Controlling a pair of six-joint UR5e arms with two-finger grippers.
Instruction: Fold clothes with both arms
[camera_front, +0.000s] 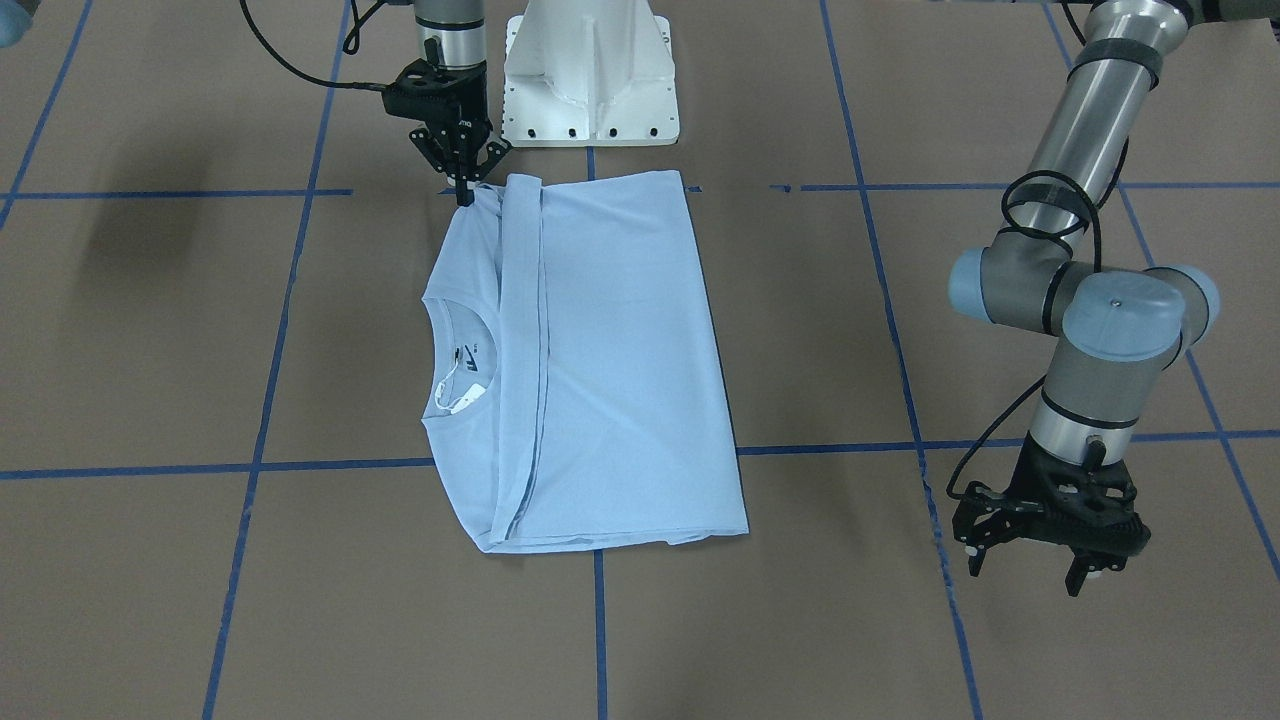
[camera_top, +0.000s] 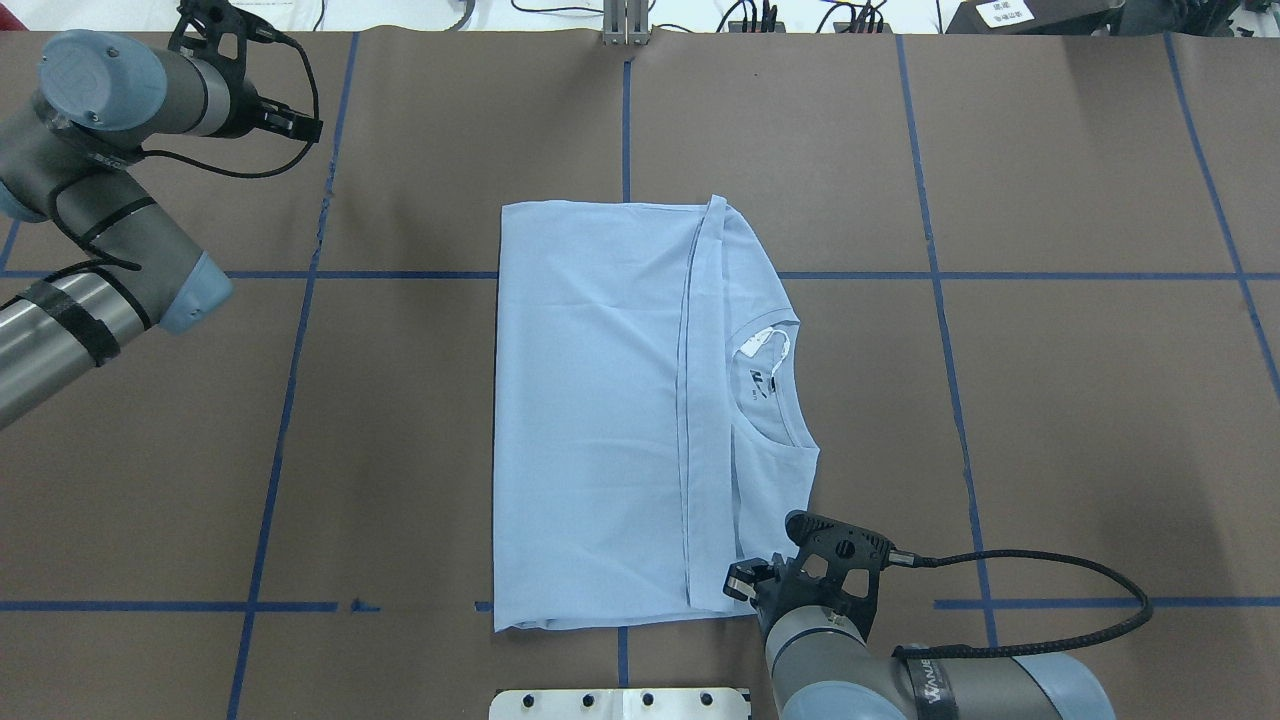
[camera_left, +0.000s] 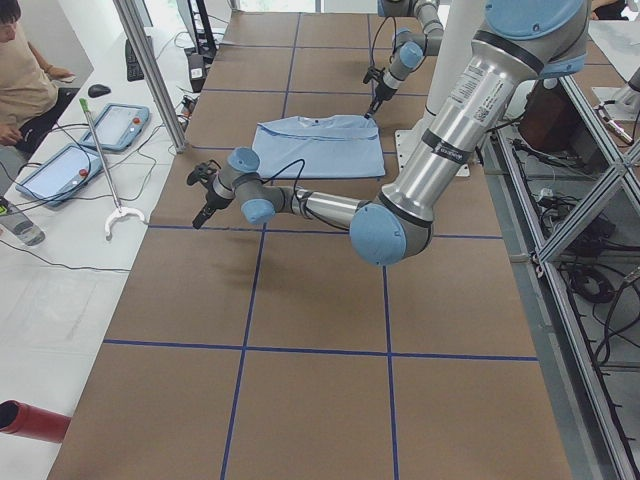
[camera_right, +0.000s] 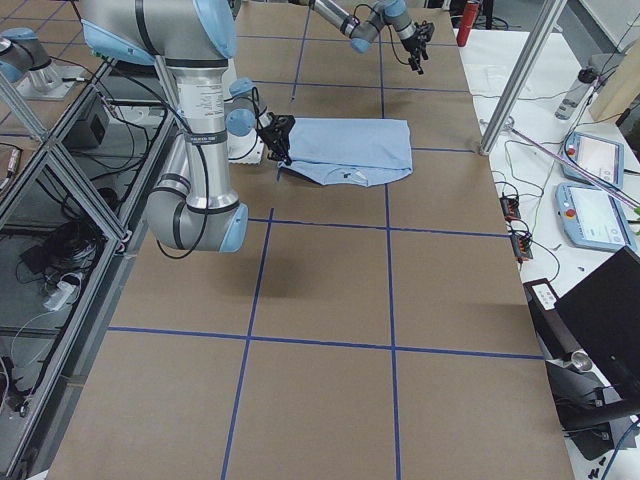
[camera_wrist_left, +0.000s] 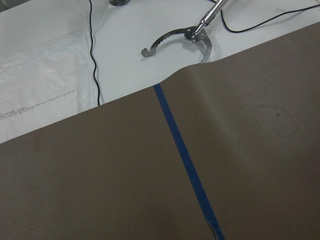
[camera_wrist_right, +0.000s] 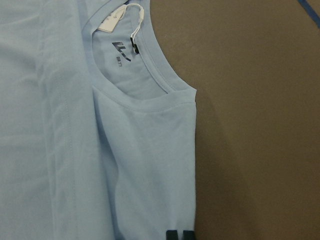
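The clothes are one light blue T-shirt (camera_front: 620, 350) (camera_top: 590, 400), lying flat and folded lengthwise mid-table. Its collar and white neck tag (camera_front: 465, 390) show on the robot's right side. My right gripper (camera_front: 464, 195) (camera_wrist_right: 178, 234) is at the shirt's shoulder corner nearest the robot base, shut on the fabric edge there. The right wrist view shows its dark fingertips close together on the cloth (camera_wrist_right: 145, 150). My left gripper (camera_front: 1030, 575) hangs open over bare table far to the shirt's left, near the table's far edge, with nothing between its fingers. The left wrist view shows table cover and the white surface past its edge.
The white pedestal base (camera_front: 590, 70) stands just behind the shirt. Blue tape lines (camera_front: 260, 465) grid the brown table cover. A metal reach-tool claw (camera_wrist_left: 187, 37) lies on the white surface past the cover's edge. A seated person (camera_left: 20, 70) and tablets (camera_left: 115, 125) are beside the table.
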